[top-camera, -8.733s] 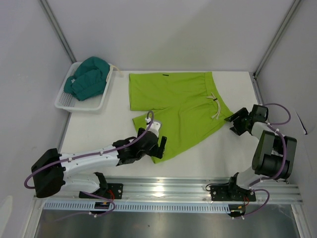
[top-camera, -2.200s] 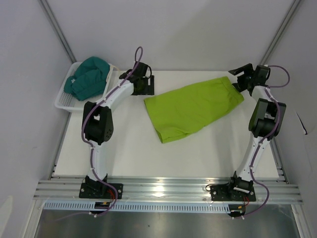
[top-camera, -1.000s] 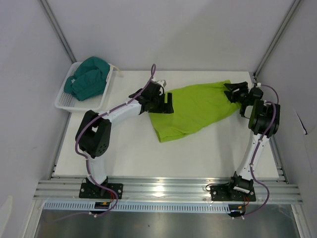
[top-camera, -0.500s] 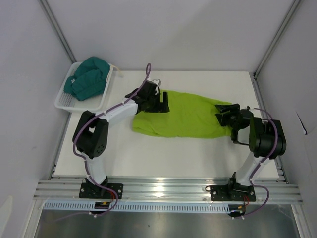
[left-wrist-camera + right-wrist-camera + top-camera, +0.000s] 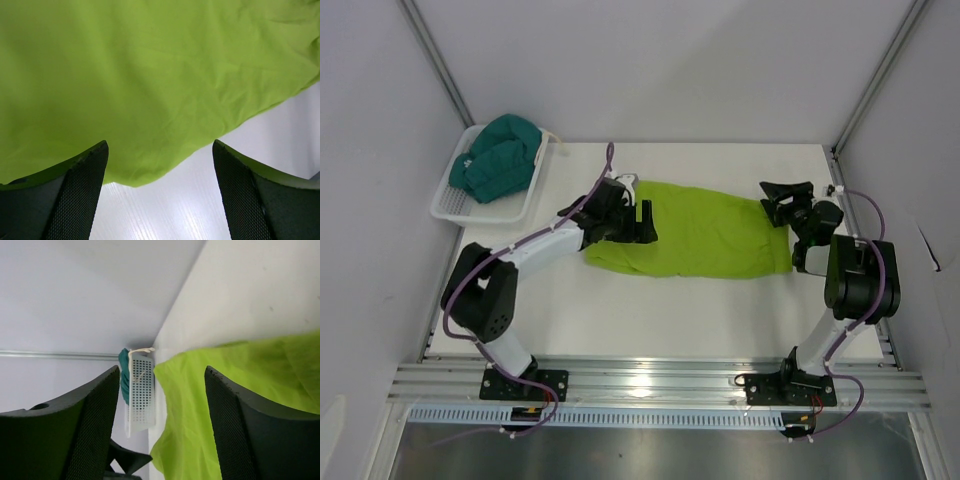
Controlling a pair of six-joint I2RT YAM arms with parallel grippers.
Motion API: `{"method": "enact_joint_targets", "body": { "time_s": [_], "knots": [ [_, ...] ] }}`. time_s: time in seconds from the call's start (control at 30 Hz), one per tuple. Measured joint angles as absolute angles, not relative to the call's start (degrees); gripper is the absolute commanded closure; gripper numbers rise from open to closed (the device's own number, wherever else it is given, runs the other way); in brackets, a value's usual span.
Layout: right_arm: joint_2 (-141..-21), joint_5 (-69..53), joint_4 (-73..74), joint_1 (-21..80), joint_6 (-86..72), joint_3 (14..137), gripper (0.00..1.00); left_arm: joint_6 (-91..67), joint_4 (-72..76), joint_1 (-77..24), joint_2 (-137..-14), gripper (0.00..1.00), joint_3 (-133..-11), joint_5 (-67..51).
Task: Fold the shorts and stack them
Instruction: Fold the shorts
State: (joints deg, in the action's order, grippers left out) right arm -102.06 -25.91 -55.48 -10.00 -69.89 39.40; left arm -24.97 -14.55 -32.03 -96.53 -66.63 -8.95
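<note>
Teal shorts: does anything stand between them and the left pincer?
Only the wall of the basket; the teal shorts lie inside, open from above. Bare table lies between it and the left pincer, at the green shorts.

left gripper point(image 5: 639, 222): we have jaws wide apart, at left end of lime green shorts point(image 5: 705, 238) | right gripper point(image 5: 777, 196): jaws apart, at their right end

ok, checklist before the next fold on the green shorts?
1. Left gripper open, over the lime green shorts: ok.
2. Right gripper open and empty: ok.
3. The lime green shorts folded into a long strip, flat on the table: ok.
4. Fold edges aligned: cannot tell.
5. Dark teal shorts out of the white mesh basket: not ok, bunched inside.
</note>
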Motion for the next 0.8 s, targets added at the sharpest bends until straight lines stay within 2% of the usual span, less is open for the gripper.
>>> {"method": "enact_joint_targets", "body": {
  "time_s": [0.2, 0.4, 0.6, 0.8],
  "knots": [
    [-111.0, -27.5, -63.4, -11.1, -72.9, 46.4, 0.3, -25.0, -12.6, -32.3, -90.3, 0.13, -63.0, -9.7],
    [-120.8, -26.9, -66.8, -12.9, -75.3, 46.9, 0.29, -25.0, -11.0, -34.5, -86.8, 0.13, -58.9, -9.7],
    [-124.4, -27.1, -70.8, -13.8, -76.7, 48.5, 0.28, -25.0, -10.6, -35.6, -86.6, 0.13, -56.8, -9.9],
    [-123.9, -28.2, -68.9, -14.3, -76.6, 49.9, 0.22, -25.0, -10.3, -36.5, -86.6, 0.13, -56.8, -9.8]
  ]
}}
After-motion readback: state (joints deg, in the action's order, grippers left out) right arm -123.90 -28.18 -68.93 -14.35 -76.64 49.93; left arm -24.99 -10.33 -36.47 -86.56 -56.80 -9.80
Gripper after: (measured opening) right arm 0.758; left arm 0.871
